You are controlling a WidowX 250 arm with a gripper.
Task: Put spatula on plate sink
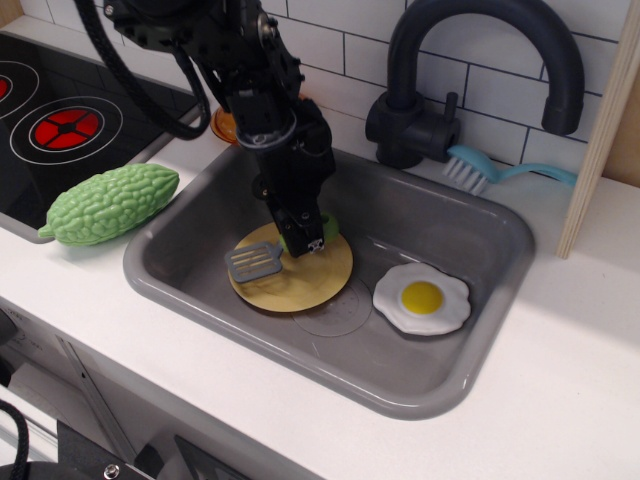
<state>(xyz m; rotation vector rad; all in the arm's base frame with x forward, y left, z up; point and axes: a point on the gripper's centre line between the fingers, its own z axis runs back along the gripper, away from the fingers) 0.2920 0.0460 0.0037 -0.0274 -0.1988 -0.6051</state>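
The spatula (254, 262) has a slotted grey blade and a lime-green handle. Its blade lies over the left rim of the mustard-yellow plate (300, 280), which rests on the floor of the grey sink (470, 330). My gripper (300, 240) is shut on the spatula's green handle, low over the plate's back part. The arm hides most of the handle; only a green sliver shows beside the fingers.
A white fried egg (422, 298) lies in the sink right of the plate. A black faucet (440, 80) stands behind, with a teal dish brush (500, 172) beside it. An orange dish (225, 125) peeks out behind the arm. A green bumpy gourd (108, 204) and a stove (60, 125) are on the left.
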